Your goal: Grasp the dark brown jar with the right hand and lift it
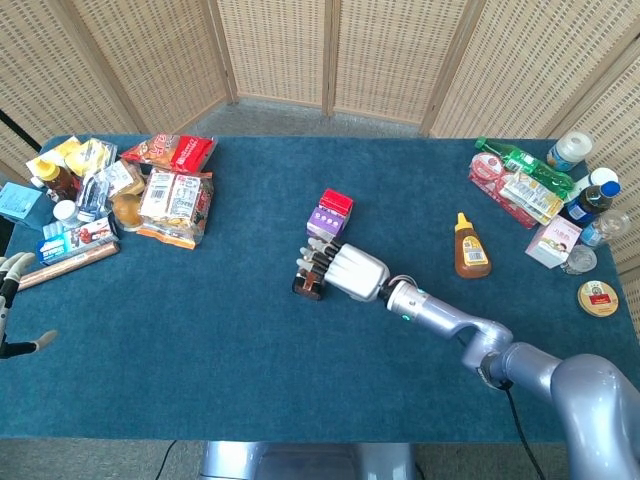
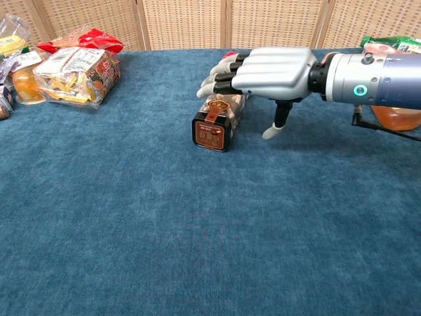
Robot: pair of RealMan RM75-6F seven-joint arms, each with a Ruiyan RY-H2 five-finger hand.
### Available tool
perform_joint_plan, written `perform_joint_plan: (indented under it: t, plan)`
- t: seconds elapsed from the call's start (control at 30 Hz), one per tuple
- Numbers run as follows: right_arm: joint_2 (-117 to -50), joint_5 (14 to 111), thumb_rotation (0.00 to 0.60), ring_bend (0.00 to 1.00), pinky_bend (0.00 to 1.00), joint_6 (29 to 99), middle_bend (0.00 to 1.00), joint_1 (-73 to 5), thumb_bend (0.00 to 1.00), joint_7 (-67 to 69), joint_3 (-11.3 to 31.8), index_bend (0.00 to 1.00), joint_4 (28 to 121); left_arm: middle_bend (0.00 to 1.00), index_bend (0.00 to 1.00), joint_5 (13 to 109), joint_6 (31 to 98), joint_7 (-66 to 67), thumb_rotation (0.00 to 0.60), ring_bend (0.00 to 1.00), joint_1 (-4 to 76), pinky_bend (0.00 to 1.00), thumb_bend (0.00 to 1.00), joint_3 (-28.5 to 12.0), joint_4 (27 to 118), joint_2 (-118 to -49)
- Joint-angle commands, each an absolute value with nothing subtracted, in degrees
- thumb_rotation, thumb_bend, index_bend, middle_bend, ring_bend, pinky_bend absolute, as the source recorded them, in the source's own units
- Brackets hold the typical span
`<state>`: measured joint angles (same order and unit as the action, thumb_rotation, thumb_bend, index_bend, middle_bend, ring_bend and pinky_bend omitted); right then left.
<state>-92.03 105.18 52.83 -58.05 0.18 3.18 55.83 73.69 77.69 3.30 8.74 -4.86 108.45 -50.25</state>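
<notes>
Right now my right hand (image 2: 273,66) hovers palm-down over the dark brown jar with the clear body and brown label (image 2: 216,122), which lies on its side near the middle of the blue carpeted table (image 2: 197,230), its lid end facing the chest camera. My fingers (image 2: 220,74) are spread and extended above the jar's far half, the thumb hanging down on the jar's right, apart from it; nothing is grasped. So I judge this the reach step, with closing and lifting not yet done. Next I need to lower the palm and wrap fingers and thumb around opposite sides of the jar before raising it.

My left hand (image 1: 12,310) sits at the table's left edge, fingers apart and holding nothing, partly cut off. The purple and red small cartons (image 1: 331,212) just behind the jar are mostly hidden by my palm in the chest view. Whether my fingertips touch the jar, I cannot tell.
</notes>
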Motion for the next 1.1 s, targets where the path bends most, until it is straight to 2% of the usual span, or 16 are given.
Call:
perform_joint_plan:
  t: [0.03,0.3,0.4,0.5,0.57,0.63,0.77,1.1]
  plan:
    - [-92.76,104.64,0.6,0.0,0.0,51.98,0.0,-58.95,0.03,-2.09,2.96,0.0,55.95,0.0,0.0,73.82,77.7,3.16,0.6,0.0,8.73,0.0,0.17,-4.86,108.48,-50.21]
    - [-94.09,103.35,0.6,0.0,0.0,49.52,0.0,-60.53,0.04,-7.39,2.39,0.01,56.31,0.0,0.0,74.53,78.07,2.11,0.6,0.0,8.43,0.0,0.17,-4.81,108.55,-49.78]
    - [-94.41,102.59,0.6,0.0,0.0,48.89,0.02,-60.82,0.03,-8.47,2.32,0.09,56.32,0.0,0.0,74.8,78.1,1.61,0.6,0.0,8.36,0.0,0.17,-4.79,108.61,-49.6]
    - [-94.46,102.44,0.6,0.02,0.02,49.64,0.2,-60.8,0.05,-8.06,1.89,0.27,56.04,0.0,0.0,75.11,78.25,1.41,0.6,0.0,8.26,0.0,0.17,-4.74,108.65,-49.49]
    - [-94.19,102.41,0.6,0.09,0.09,50.21,0.34,-60.65,0.07,-7.25,1.37,0.39,56.05,0.0,0.0,75.19,78.34,1.32,0.6,0.0,8.2,0.0,0.17,-4.73,108.7,-49.42]
    - [-93.7,102.5,0.6,0.15,0.12,50.9,0.4,-60.46,0.08,-6.53,0.91,0.43,56.39,0.0,0.0,75.27,78.46,1.37,0.6,0.0,8.16,0.0,0.17,-4.73,108.74,-49.41]
    - [-91.5,103.11,0.6,0.19,0.14,53.11,0.43,-59.83,0.1,-6.06,-0.07,0.45,58.77,0.0,0.0,75.52,78.64,1.44,0.6,0.0,8.06,0.0,0.17,-4.67,108.91,-49.41]
    - [-84.51,103.05,0.6,0.2,0.16,57.65,0.44,-57.48,0.13,-7.21,-0.72,0.46,66.98,0.0,0.0,76.44,79.0,1.9,0.6,0.0,7.9,0.0,0.17,-4.39,109.41,-49.44]
